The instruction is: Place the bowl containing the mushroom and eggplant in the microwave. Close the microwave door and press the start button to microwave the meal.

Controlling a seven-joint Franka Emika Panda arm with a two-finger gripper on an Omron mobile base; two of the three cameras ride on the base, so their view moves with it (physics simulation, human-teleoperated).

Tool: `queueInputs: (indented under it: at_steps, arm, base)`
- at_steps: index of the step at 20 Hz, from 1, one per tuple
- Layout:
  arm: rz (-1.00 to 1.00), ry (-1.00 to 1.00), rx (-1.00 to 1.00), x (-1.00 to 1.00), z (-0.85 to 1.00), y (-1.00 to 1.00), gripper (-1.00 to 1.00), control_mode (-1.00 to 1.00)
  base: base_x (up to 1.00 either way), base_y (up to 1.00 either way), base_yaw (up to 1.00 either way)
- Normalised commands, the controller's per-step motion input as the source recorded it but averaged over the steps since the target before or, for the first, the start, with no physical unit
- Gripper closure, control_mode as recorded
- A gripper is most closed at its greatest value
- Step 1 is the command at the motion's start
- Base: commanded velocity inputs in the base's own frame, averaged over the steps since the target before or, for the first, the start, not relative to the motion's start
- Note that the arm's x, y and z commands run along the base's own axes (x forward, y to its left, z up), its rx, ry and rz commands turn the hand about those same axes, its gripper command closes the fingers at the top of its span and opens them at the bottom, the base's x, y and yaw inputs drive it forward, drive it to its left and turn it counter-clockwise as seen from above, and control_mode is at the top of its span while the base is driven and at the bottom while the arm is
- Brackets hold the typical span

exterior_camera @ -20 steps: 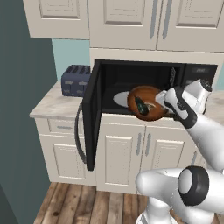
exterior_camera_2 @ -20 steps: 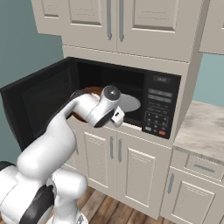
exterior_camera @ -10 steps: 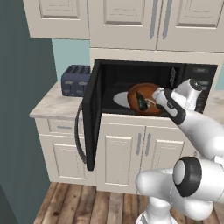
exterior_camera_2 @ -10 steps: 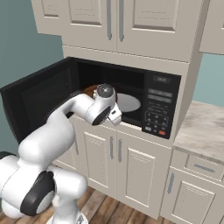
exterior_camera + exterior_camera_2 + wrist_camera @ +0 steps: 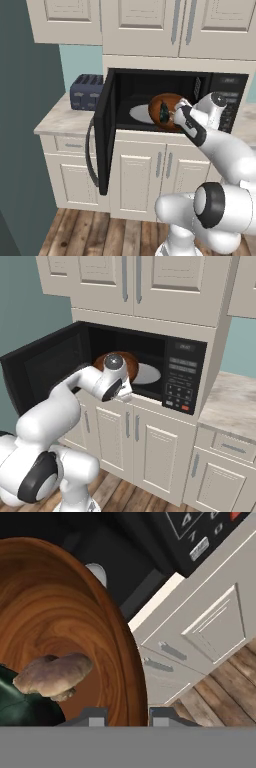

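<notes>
At microwave (image 5: 220, 90) mouth, door (image 5: 104, 135) swung wide: gripper (image 5: 125, 716) clamps rim of wooden bowl (image 5: 60, 612), tilted, w/ mushroom (image 5: 52, 674) & eggplant (image 5: 20, 704) inside, over turntable (image 5: 147, 374).

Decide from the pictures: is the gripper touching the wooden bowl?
Touching. In the hand view the bowl's rim runs down between the two fingertips of the gripper, which is closed on it; the left base view shows the bowl tilted at the gripper.
</notes>
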Motion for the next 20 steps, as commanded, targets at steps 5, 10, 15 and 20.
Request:
queueInputs:
  at_steps: [5, 10, 15, 20]
  arm:
    - [-0.06, 0.00, 0.15, 0.22, 0.00, 0.00, 1.00, -1.00]
    - [-0.05, 0.00, 0.00, 0.34, 0.00, 0.00, 1.00, -1.00]
    - [-0.05, 0.01, 0.00, 0.40, 0.00, 0.00, 1.00, -1.00]
    - [-0.03, 0.04, 0.00, 0.37, -0.08, -0.01, 1.00, -1.00]
  base:
    - [0.00, 0.00, 0.00]
    - [0.00, 0.00, 0.00]
    - [0.00, 0.00, 0.00]
    - [0.00, 0.00, 0.00]
